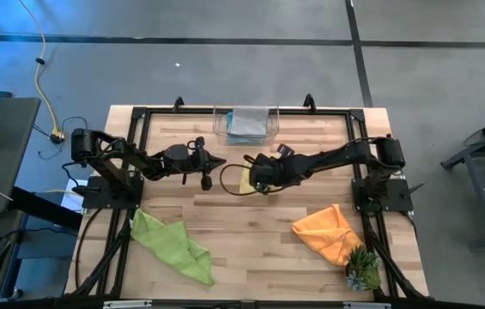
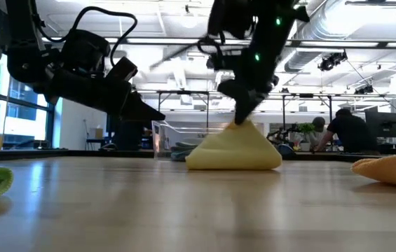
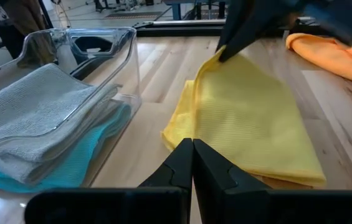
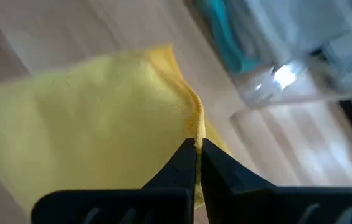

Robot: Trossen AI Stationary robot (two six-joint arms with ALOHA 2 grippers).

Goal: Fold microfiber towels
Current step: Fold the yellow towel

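**Q:** What is pictured across the surface (image 1: 251, 236), left to right?

**A:** A lime green towel (image 1: 172, 245) is seen lying crumpled near the front left, not yet folded. Behind it, the left gripper (image 1: 215, 162) is held idle above the wood, its jaws pressed together on nothing. At centre, a yellow towel (image 2: 234, 150) is pinched at one edge by the right gripper (image 4: 197, 144) and lifted into a peak, the rest draped on the wood. At the back, a grey towel (image 3: 35, 109) and a teal blue towel (image 3: 70, 163) are seen stacked flat in the clear bin (image 1: 246, 126). An orange towel (image 1: 328, 232) is left bunched at the front right, beside a small spiky plant (image 1: 363, 269).

**Q:** How much of the job is judged complete?

**A:** Two of five cloths appear folded and stowed. The yellow one is judged mid-fold; green and orange are still to be handled.
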